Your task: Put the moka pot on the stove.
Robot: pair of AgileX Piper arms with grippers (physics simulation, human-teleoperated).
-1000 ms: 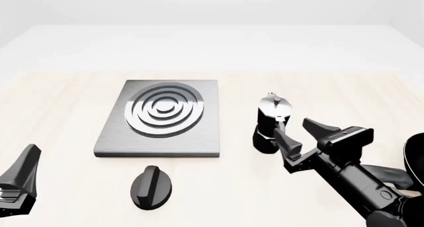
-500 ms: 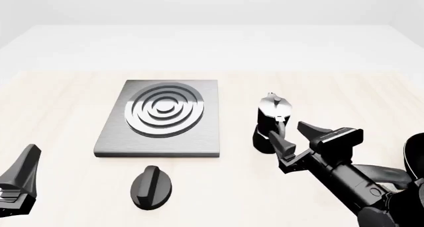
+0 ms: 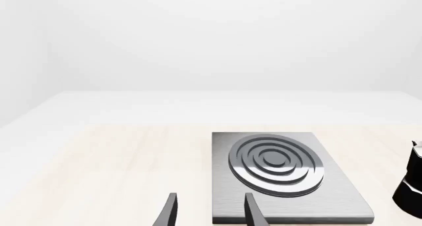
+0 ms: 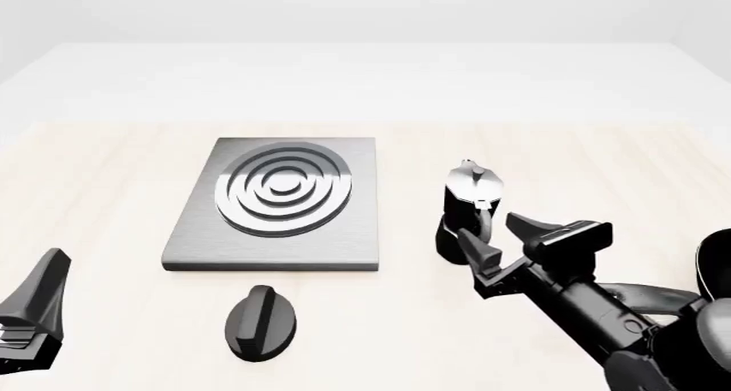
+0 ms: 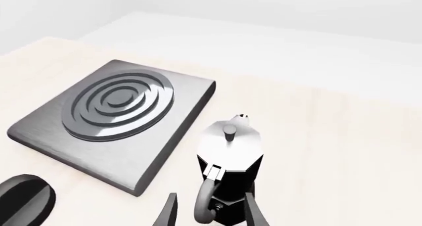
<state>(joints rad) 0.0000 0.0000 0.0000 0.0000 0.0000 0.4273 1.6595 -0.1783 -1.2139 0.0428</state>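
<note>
The moka pot (image 4: pixel 467 211) stands on the bench (image 4: pixel 103 177) just right of the stove (image 4: pixel 277 204) — not yet lifted — as the right pincer (image 4: pixel 508 237), fingers apart, straddles its handle; grasp and transfer remain.

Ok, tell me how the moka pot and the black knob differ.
The moka pot stands upright, right of the stove; the black knob lies low and flat in front of the stove. The moka pot has a shiny silver lid and a curved handle; the black knob is plain black, oval, with a raised ridge. Both rest on the table, off the stove.
</note>
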